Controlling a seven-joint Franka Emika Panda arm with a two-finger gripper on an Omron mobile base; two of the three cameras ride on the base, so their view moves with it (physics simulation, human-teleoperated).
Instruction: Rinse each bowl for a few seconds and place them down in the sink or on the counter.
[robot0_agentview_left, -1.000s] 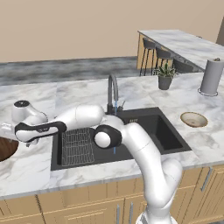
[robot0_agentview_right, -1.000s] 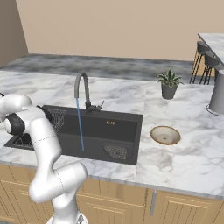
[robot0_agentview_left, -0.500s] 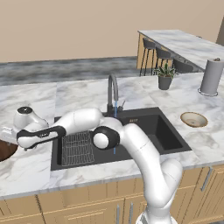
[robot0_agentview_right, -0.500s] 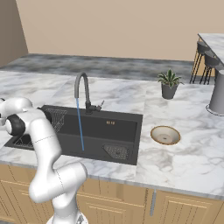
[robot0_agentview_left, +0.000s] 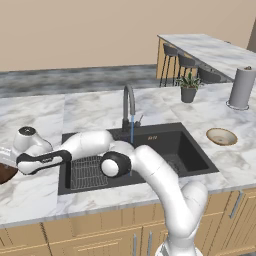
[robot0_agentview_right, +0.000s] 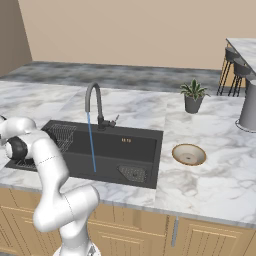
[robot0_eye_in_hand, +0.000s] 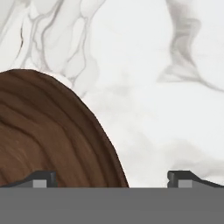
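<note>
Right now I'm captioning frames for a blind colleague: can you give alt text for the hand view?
A dark brown wood-grained bowl covers the lower left, lying on the white marble counter. The open gripper hangs above, one fingertip over the bowl, the other over bare marble.

Three views: two base cams looking wide, hand cam looking close.
Left base view is looking forward and down over the sink (robot0_agentview_left: 165, 145) from behind-left, right base view from behind-right; both are sharing the tap (robot0_agentview_right: 93, 102), the tan bowl (robot0_agentview_right: 189, 154) and the plant pot (robot0_agentview_left: 188, 94). Hand view is sitting very near the counter (robot0_eye_in_hand: 166, 87), facing it, with the dark brown bowl (robot0_eye_in_hand: 48, 131) edging in.
</note>
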